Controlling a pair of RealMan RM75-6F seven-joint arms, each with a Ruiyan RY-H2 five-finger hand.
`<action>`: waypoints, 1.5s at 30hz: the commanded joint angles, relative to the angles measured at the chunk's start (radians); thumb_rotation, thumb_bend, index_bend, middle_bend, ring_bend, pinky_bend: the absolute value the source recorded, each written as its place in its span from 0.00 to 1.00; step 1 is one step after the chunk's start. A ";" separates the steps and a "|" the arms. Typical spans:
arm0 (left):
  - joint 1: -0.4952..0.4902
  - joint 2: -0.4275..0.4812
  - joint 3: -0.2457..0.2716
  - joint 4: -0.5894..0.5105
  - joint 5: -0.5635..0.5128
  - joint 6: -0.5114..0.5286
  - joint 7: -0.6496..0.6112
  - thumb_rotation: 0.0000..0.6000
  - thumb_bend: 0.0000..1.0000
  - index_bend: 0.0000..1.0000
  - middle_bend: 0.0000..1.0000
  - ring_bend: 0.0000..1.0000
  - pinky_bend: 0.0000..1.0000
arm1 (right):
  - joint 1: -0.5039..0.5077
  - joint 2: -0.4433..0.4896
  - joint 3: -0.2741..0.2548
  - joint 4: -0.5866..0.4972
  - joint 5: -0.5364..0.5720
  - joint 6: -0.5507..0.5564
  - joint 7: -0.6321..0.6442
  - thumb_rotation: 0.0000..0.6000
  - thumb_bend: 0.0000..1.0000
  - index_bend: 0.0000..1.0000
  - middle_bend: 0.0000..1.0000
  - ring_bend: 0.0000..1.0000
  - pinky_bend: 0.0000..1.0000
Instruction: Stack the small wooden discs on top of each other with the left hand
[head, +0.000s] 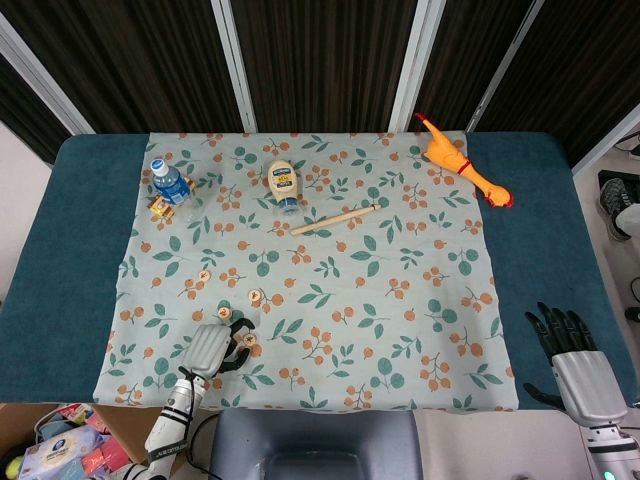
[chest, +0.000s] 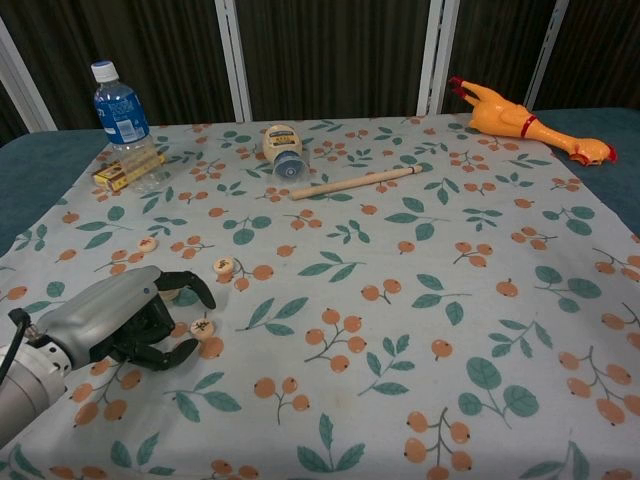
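Left hand (chest: 118, 320), seen low at about 8 o'clock on the floral cloth (head: 400, 330) in the chest view, with its dark fingers (chest: 185, 285) curled forward over the cloth. Whether the fingers clamp a disc cannot be told: one wooden disc (chest: 170, 295) shows only as a pale edge behind the hand, partly hidden by it. A second disc (chest: 203, 327) lies flat just beside the fingertips at 3 o'clock of the hand; contact cannot be made out. A third disc (chest: 224, 266) lies apart at about 1 o'clock, and a fourth disc (chest: 147, 243) lies at 12 o'clock, further up the cloth. No disc rests on another.

Farther out, at 11 o'clock of the cloth, a water bottle (chest: 122, 112) stands upright with a small yellow box (chest: 118, 172) lying at its foot. At 12 o'clock a mayonnaise bottle (chest: 282, 148) lies on its side, and a wooden stick (chest: 356, 183) lies tilted just to its right. At 1 to 2 o'clock a rubber chicken (chest: 525, 125) lies at the far corner, partly off the cloth.

Right hand (head: 575, 355), seen in the head view at 4 o'clock, is off the cloth at the blue worktop (head: 70, 250) edge, fingers spread apart and holding nothing.
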 joint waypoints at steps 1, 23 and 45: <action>-0.001 -0.002 -0.001 0.007 -0.004 -0.005 -0.003 1.00 0.40 0.37 1.00 1.00 1.00 | 0.000 0.001 0.000 0.000 0.001 0.001 0.001 1.00 0.08 0.00 0.00 0.00 0.00; -0.004 -0.024 -0.002 0.041 -0.004 -0.019 -0.007 1.00 0.40 0.44 1.00 1.00 1.00 | -0.003 0.006 0.001 -0.001 -0.001 0.005 0.012 1.00 0.08 0.00 0.00 0.00 0.00; -0.005 -0.013 -0.014 0.039 -0.005 -0.014 -0.012 1.00 0.40 0.52 1.00 1.00 1.00 | -0.003 0.003 0.000 -0.001 -0.001 0.002 0.002 1.00 0.08 0.00 0.00 0.00 0.00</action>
